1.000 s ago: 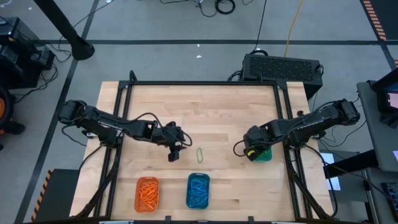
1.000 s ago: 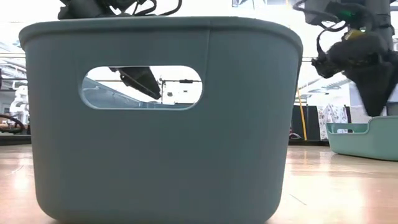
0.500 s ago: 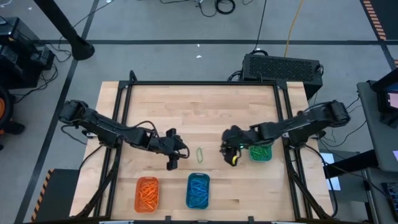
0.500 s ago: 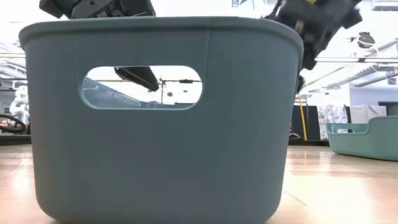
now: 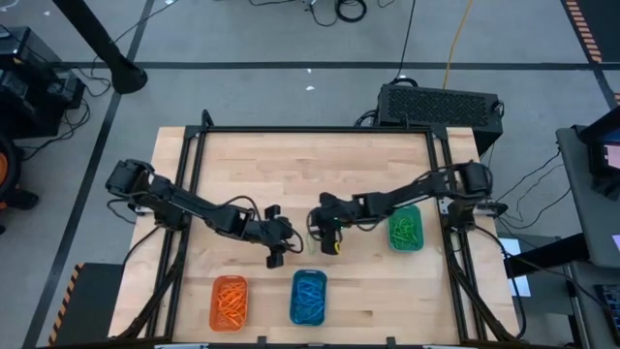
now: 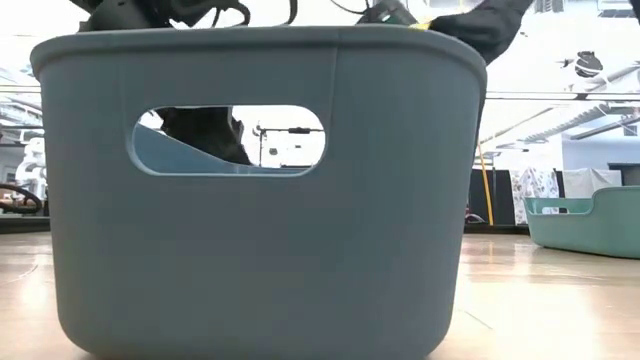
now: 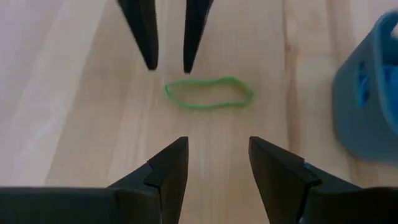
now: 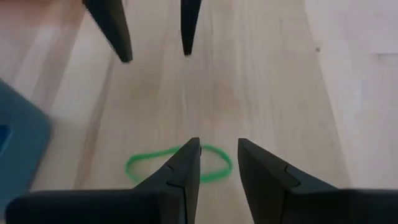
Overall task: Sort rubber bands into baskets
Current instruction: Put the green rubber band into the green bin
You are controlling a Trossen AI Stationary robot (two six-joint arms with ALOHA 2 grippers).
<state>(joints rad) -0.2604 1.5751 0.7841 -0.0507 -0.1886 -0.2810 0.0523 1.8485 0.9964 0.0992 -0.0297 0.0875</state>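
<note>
In the low view a grey-green basket [image 6: 258, 190] fills nearly the whole picture, its lower corners cut by the frame, and it hides the tabletop behind it and all but dark scraps of both arms, seen through its handle slot and over its rim. In the right wrist view the green rubber band [image 8: 177, 165] is partly covered by that arm's own fingers [image 8: 180, 177], and the blue basket [image 8: 17, 146] is cut off at the edge. From above, the band can only faintly be made out between the two grippers.
</note>
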